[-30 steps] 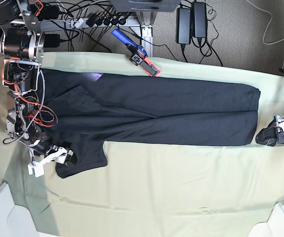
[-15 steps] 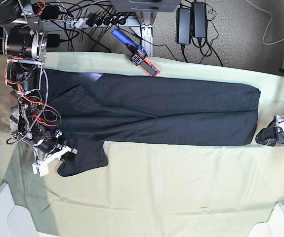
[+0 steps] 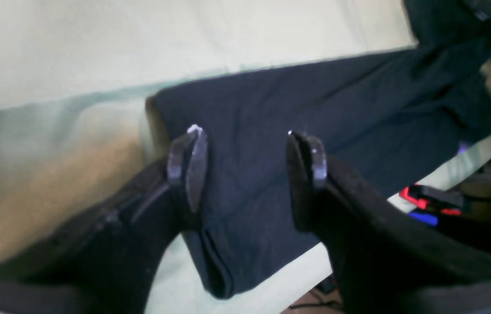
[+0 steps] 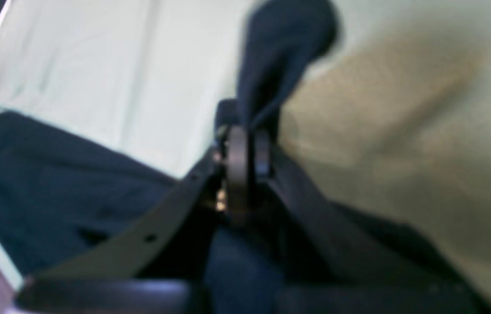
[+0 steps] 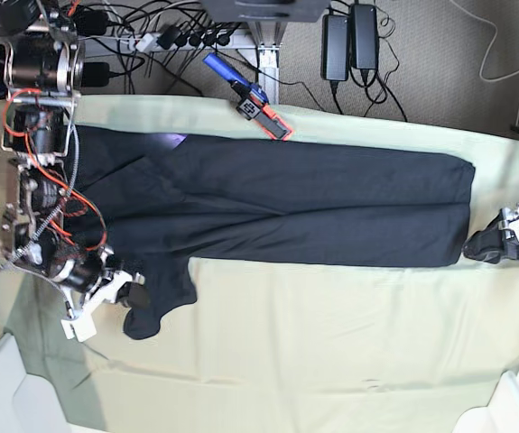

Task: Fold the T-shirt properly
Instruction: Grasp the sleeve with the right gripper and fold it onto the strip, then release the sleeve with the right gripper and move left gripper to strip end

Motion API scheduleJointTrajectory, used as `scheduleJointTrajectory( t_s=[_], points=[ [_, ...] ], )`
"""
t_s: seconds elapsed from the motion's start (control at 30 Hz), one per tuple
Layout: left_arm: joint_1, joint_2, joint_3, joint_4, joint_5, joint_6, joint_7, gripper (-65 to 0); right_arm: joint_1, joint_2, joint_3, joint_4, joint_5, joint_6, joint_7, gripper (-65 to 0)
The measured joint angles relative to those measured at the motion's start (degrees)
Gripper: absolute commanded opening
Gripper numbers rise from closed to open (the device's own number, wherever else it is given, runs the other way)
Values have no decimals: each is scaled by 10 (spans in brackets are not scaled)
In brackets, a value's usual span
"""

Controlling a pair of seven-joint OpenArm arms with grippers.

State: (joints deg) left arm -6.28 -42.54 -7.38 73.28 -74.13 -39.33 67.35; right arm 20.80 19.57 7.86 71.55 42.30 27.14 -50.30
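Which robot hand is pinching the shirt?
The right end effector, shut on the T-shirt sleeve. The left end effector is open, holding nothing.

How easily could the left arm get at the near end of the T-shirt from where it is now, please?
Probably easily: the left tool stands open just off the T-shirt end, and only bare table cloth lies between, with nothing visible in the way.

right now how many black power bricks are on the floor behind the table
2. Both lie side by side on the carpet past the table's far edge: one power brick on the left, the other touching it on the right. Others may be hidden among the cables.
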Motion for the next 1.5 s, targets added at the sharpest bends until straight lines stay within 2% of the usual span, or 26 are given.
scheduleJointTrajectory(
  t_s=[0.13, 0.4, 0.63, 0.9, 1.0, 1.3, 1.33, 1.4, 1.43, 1.47, 1.5],
  points=[
    [25, 0, 0, 2, 4, 0, 4, -319, -76, 32, 0, 78, 1, 0, -9, -650],
    [40, -8, 0, 6, 3, 0, 7, -319, -183, 58, -1, 205, 9, 0, -4, -650],
    [43, -22, 0, 8, 2, 0, 6, -319, -230, 58, -1, 237, 16, 0, -5, -650],
    [52, -21, 0, 8, 1, 0, 6, -319, -255, 58, -1, 259, 27, 0, -11, -650],
    [58, -21, 0, 8, 2, 0, 8, -319, -267, 58, -1, 263, 29, 0, -34, -650],
    [56, -21, 0, 8, 1, 0, 5, -319, -302, 58, -1, 263, 29, 0, -34, -650],
    [56, -21, 0, 8, 1, 0, 5, -319, -301, 58, -1, 263, 29, 0, -34, -586],
    [56, -21, 0, 8, 1, 0, 1, -319, -301, 58, 0, 263, 26, 0, -31, -383],
    [56, -21, 0, 8, 1, 0, -2, -319, -302, 58, -1, 263, 21, 0, -32, -302],
    [56, -21, 0, 8, 1, 0, -3, -319, -302, 57, -1, 263, 14, 0, -32, -253],
    [56, -21, 0, 8, 3, 0, -5, -319, -302, 58, -1, 263, 14, 0, -31, -236]
  ],
)
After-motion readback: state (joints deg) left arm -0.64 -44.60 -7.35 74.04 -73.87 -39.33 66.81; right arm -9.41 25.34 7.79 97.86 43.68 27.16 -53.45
